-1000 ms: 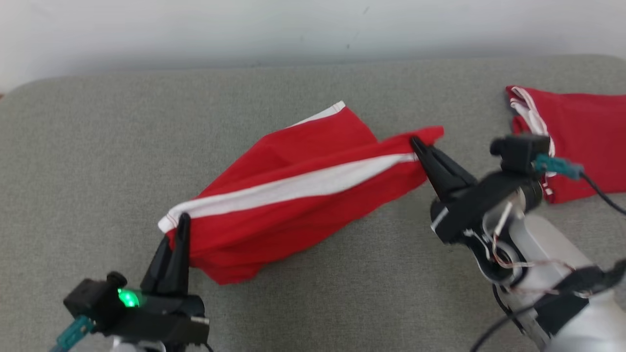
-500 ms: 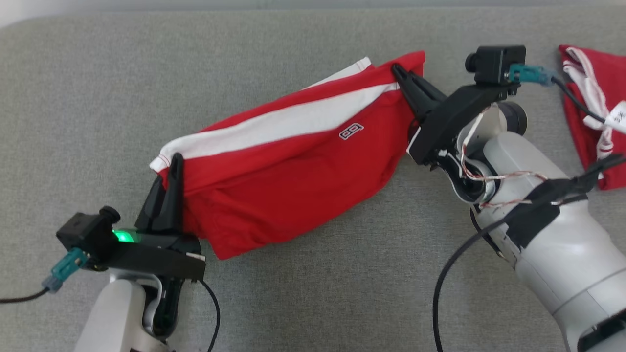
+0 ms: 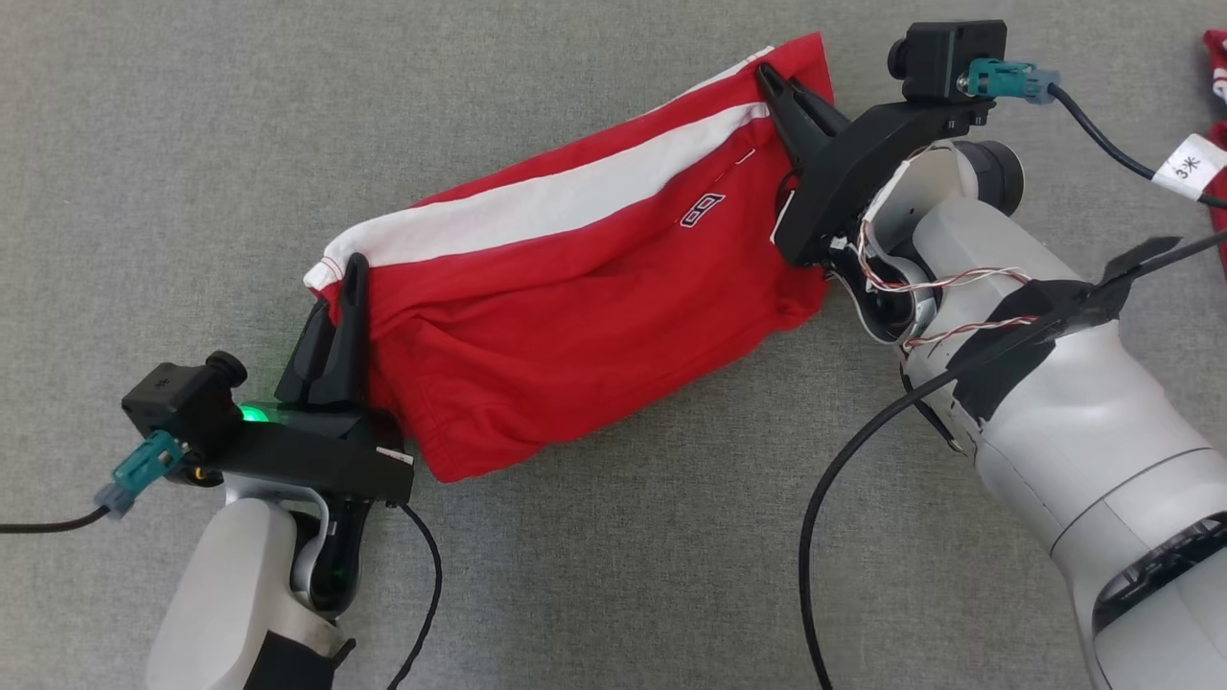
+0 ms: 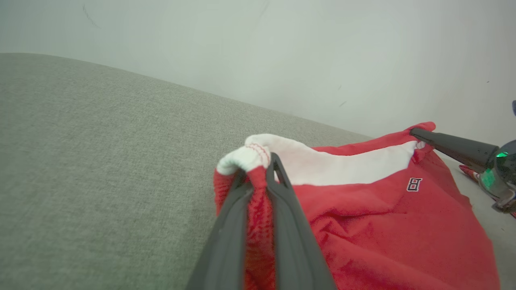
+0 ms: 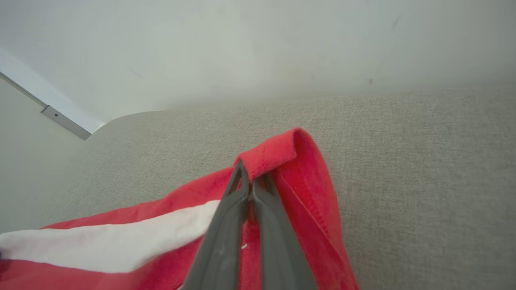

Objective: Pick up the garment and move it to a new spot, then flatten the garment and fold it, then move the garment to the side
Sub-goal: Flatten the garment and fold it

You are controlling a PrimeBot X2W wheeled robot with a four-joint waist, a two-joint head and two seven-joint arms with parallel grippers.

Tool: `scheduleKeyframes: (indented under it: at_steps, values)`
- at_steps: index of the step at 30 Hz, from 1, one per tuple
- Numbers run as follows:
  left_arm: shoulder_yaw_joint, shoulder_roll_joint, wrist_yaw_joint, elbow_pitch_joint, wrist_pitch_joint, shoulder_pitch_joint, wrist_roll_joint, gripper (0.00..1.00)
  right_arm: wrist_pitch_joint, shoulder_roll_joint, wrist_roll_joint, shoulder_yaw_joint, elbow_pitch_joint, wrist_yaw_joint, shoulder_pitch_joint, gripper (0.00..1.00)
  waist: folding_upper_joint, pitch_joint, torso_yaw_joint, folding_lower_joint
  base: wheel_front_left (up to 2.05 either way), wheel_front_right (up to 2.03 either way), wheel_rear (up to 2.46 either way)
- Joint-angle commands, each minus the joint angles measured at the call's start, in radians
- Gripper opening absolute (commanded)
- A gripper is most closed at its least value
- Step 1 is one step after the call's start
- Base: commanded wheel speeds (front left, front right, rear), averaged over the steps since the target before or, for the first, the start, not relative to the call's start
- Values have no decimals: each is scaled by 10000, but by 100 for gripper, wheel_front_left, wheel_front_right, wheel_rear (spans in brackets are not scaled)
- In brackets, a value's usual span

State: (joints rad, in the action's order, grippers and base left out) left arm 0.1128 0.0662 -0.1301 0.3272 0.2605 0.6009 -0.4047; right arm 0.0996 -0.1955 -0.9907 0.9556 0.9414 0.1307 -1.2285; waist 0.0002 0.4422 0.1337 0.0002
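The garment point(image 3: 575, 287) is red with a broad white stripe and a small black-and-white badge point(image 3: 702, 209). It is stretched between my two grippers above the grey cushioned surface point(image 3: 144, 144), sagging in the middle. My left gripper point(image 3: 353, 273) is shut on its white-edged left corner, and the left wrist view shows red fabric point(image 4: 383, 225) bunched between the fingers point(image 4: 282, 209). My right gripper point(image 3: 772, 81) is shut on the upper right red hem. In the right wrist view that hem point(image 5: 306, 161) folds over my right gripper point(image 5: 250, 179).
Another red cloth point(image 3: 1215, 57) peeks in at the far right edge, beside a white cable tag point(image 3: 1189, 165). Black cables trail from both wrists. A pale wall point(image 4: 282, 48) rises behind the grey surface.
The head camera has tilted down, so the wall has left the picture. The garment has turned and opened between the grippers, bringing its small badge into sight. Both grips are unchanged.
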Motion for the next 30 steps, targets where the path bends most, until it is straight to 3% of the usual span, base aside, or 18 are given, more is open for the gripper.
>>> scheduleKeyframes:
  at_steps: [1, 2, 3, 4, 5, 14, 30]
  values:
    - [6, 4, 6, 82, 35, 91, -45, 0, 101, 76, -78, 120, 109, 2, -132, 0, -2, 35, 36, -2, 0, 0, 0]
    - [35, -5, 6, 154, 35, 95, 1, 0, 151, 119, -119, 217, 196, 2, -152, 15, -2, 32, 37, -2, 0, 0, 0]
    - [46, -7, 6, 179, 35, 112, 45, 18, 217, 130, -139, 321, 244, 2, -192, 49, -2, 21, 37, -2, 0, 0, 0]
    - [37, -6, 6, 193, 35, 113, 98, 58, 290, 118, -176, 392, 296, 2, -213, 91, -2, -6, 36, -2, 0, 0, 0]
    - [20, -6, 5, 216, 35, 87, 130, 100, 352, 117, -270, 451, 340, 2, -194, 100, -2, -48, 26, -2, 0, 0, 0]
    - [-302, 70, 5, -15, 35, -678, 636, 100, 617, -174, -786, 1240, 203, 2, 254, 100, -2, -690, -230, -2, 0, 0, 0]
    - [-1515, -101, 213, -2229, 36, -3133, 2138, 100, 1584, -1211, -1316, 1990, -428, 2, 1777, 100, -2, -2056, -447, -2, 0, 0, 0]
